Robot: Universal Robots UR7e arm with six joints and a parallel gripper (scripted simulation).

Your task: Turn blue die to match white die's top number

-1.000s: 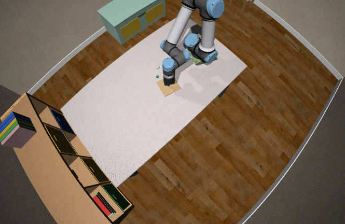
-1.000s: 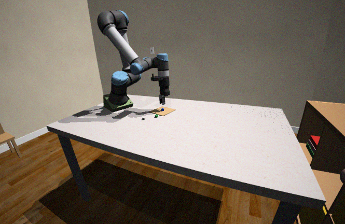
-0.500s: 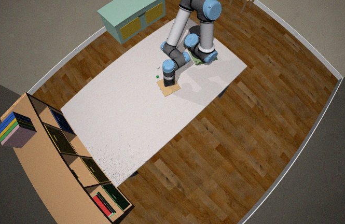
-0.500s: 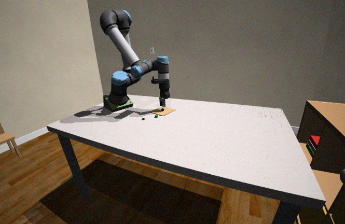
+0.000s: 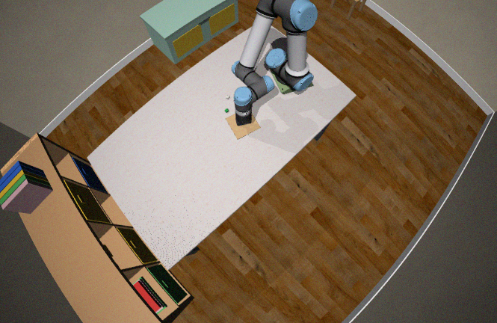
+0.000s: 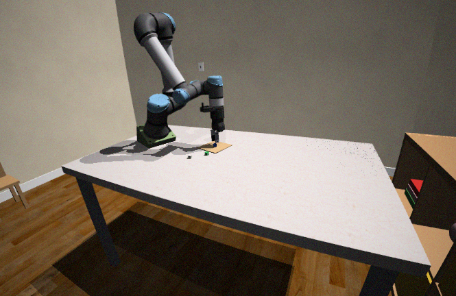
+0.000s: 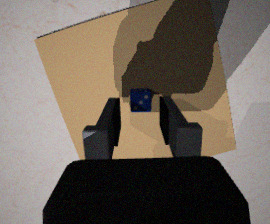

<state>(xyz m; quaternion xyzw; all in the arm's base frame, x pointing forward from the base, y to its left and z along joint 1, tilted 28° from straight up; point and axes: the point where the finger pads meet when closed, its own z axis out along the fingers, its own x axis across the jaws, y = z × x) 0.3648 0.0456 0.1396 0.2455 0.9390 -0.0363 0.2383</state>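
The blue die lies on the tan mat, in the gripper's shadow. My gripper hangs straight over it, open, with a finger on each side of the die and a gap on both sides. In the exterior view the gripper stands just above the blue die on the mat. In the top view the wrist hides the blue die over the mat. The white die lies on the table off the mat and also shows in the exterior view.
The arm's green base stands at the table's back.
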